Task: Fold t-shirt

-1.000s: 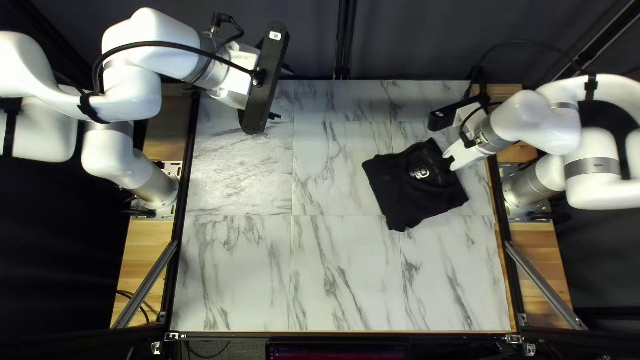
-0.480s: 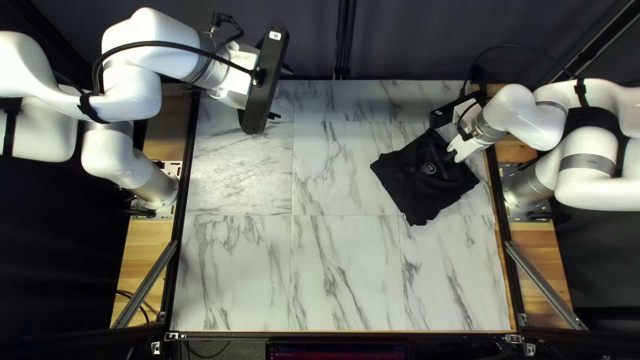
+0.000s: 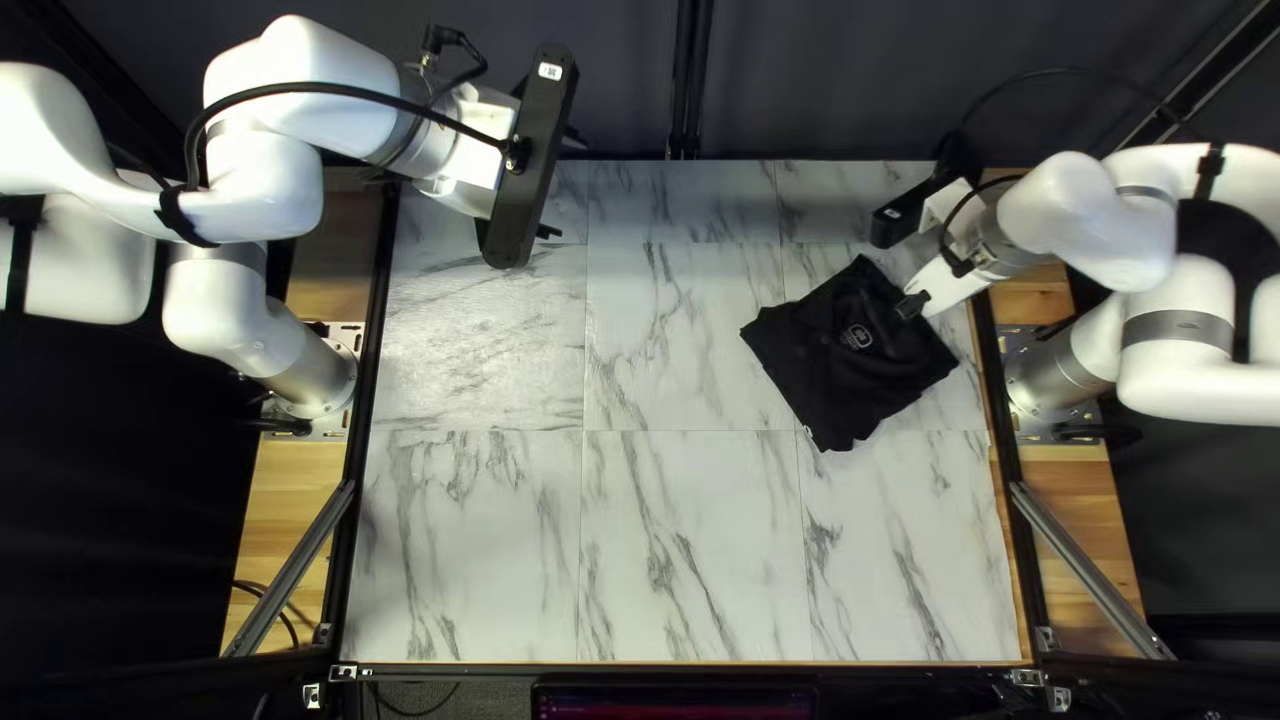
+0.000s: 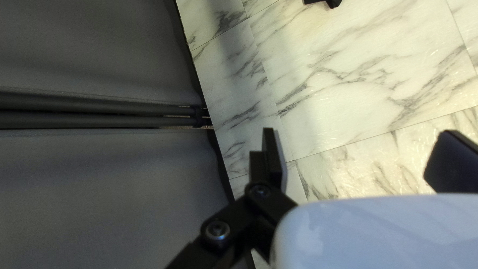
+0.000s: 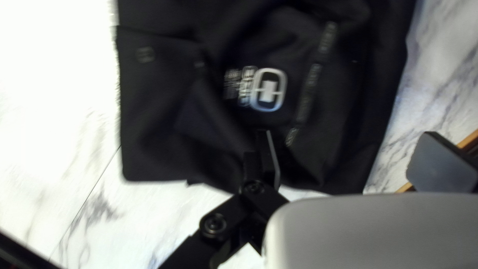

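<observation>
Folded black cloth T-shirt (image 3: 814, 360) askew on white marbled bench (image 3: 667, 547)

Roughly square near the bench's right edge, one corner toward its far edge; long axis unclear. Black left hand (image 3: 547, 232), over its far left, and black right hand (image 3: 915, 306), over its right, gape wide, empty.

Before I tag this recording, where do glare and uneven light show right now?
Top left view: a glare patch on the table, at that view's left. Left wrist view: speckled shine beside the left end effector, duller light along the curtain. Right wrist view: the table is washed out on one side of the black t-shirt.
</observation>
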